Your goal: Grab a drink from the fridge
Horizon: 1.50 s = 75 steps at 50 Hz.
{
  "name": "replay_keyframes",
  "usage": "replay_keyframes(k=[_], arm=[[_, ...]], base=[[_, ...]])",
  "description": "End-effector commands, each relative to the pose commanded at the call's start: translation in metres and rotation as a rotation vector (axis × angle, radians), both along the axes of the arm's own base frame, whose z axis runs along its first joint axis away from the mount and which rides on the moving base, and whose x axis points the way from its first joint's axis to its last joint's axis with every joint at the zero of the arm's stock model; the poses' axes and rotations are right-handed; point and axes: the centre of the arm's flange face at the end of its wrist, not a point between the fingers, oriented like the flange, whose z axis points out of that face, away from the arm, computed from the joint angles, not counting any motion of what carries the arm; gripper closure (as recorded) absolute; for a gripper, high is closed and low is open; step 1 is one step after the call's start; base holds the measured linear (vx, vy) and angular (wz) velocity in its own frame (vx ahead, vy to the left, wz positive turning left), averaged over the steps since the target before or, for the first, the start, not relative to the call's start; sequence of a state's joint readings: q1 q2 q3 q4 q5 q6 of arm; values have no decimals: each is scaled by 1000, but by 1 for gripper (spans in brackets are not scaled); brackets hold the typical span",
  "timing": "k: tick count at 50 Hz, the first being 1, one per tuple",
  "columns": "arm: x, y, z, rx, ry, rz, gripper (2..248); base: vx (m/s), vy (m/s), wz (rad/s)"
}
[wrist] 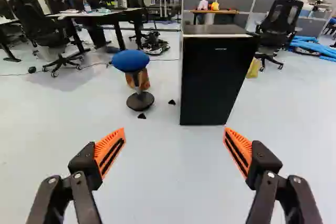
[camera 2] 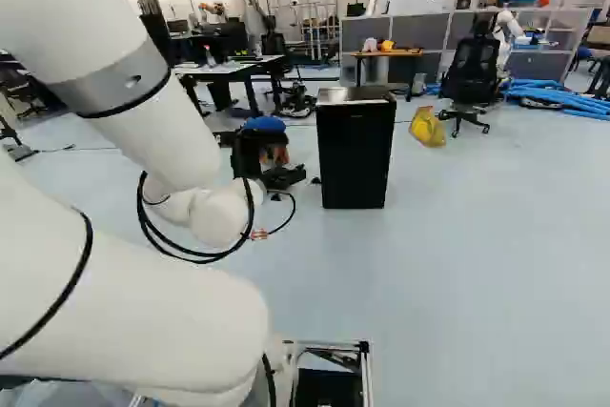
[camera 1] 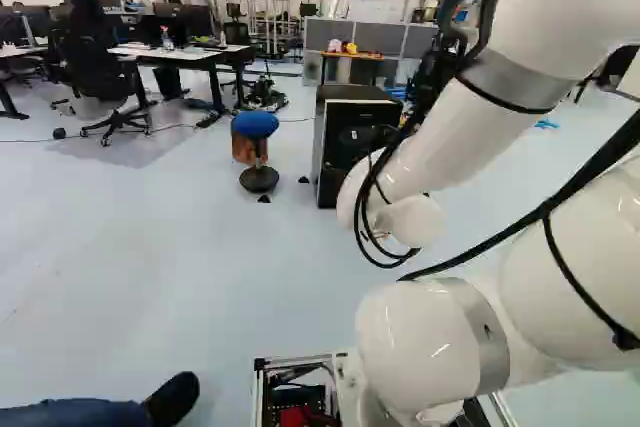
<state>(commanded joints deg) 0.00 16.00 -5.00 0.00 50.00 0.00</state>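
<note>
Subject: one fridge (wrist: 212, 77), a compact upright cabinet with a plain black front and a small line of print near the top of it; the door appears closed and any drink inside is hidden. Its top surface (camera 2: 355, 94) has a sheen in the right base view, and a pale edge runs along the top in the wrist view. The fridge stands upright on the pale floor (wrist: 168, 182), right of the middle in the right base view and partly behind the arm (camera 1: 450, 137) in the left base view. A stool (wrist: 130, 61) with a blue seat and dark round base stands near it, apart from it. A yellow bag (camera 2: 428, 128) lies on the floor on its other side. Gripper (camera 2: 252, 153): partly hidden by the arm in the right base view, its condition is read in the wrist view. There the gripper (wrist: 174, 131) is spread wide, the two fingers well apart, the orange pads (wrist: 109, 152) angled towards each other across a broad gap. Nothing is grasped; neither finger touches anything, and only floor shows in the gap. The fridge is ahead of the gripper, beyond the fingertips and apart from them, nearer the line of the finger farther from the stool.
</note>
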Motion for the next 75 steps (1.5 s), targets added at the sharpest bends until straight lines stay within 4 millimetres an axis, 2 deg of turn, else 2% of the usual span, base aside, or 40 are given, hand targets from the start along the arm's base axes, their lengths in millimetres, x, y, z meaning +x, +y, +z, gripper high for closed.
replay_keyframes(k=[39, 75], arm=[[0, 0, 0, 0, 0, 0, 3], [0, 0, 0, 0, 0, 0, 3]], base=[[3, -9, -6], [65, -12, -4]])
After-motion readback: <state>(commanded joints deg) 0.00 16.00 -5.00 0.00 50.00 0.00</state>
